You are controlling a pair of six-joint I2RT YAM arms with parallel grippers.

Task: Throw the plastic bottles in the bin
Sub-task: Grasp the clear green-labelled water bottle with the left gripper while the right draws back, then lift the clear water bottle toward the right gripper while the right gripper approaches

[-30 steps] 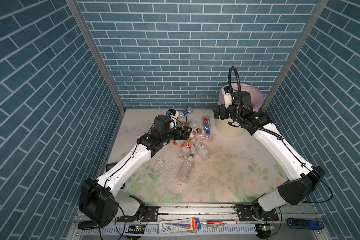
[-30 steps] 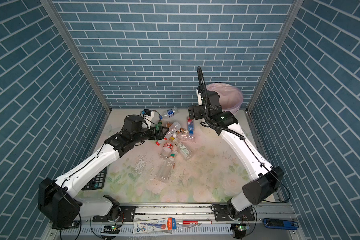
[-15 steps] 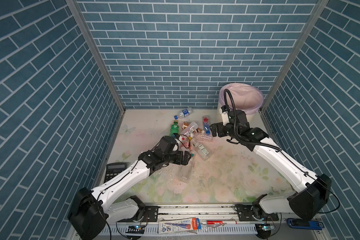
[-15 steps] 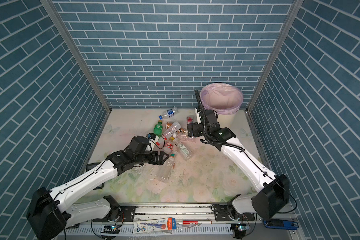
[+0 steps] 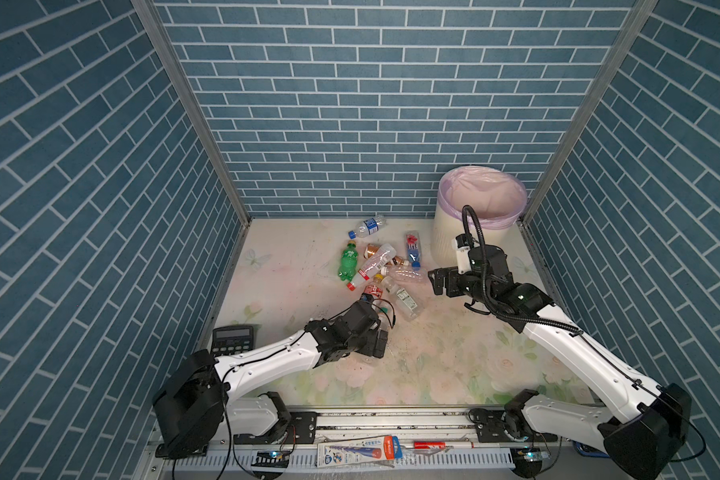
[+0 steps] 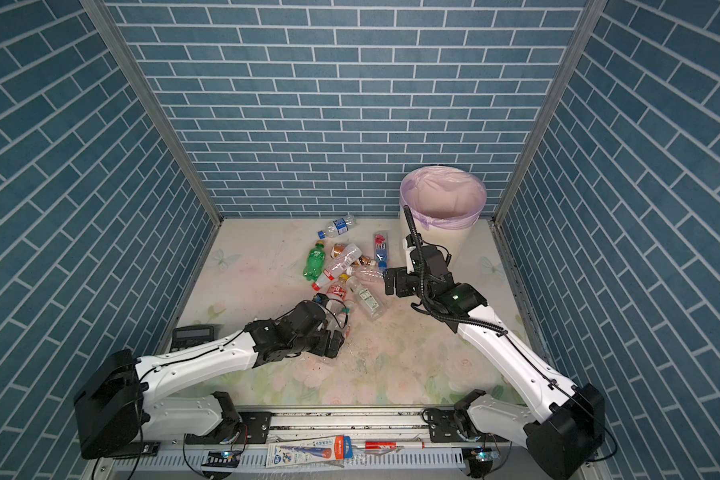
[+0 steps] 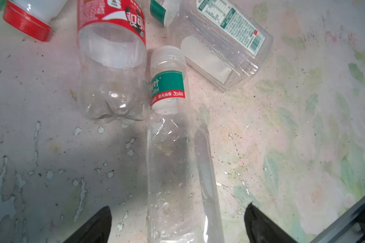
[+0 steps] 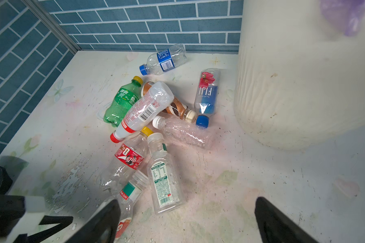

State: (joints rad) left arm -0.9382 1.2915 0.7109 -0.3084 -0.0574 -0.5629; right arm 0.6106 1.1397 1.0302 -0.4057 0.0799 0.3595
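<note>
The plastic bottles (image 5: 375, 265) lie heaped in the centre of a top view, with the bin (image 5: 443, 241) at upper right. The left gripper (image 7: 177, 207), spread wide, straddles one clear bottle (image 7: 173, 160). The right gripper (image 8: 187, 201) is wide and empty. The bottle seems light, thin and slippery, so I would grip its mid-body.

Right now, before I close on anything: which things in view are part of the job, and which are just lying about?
Job: the plastic bottles lying on the table, green bottle and blue-label bottle included; the bin.
Lying about: the black calculator at the table's left edge; a blue-and-red packet and a red stick on the front rail.
</note>
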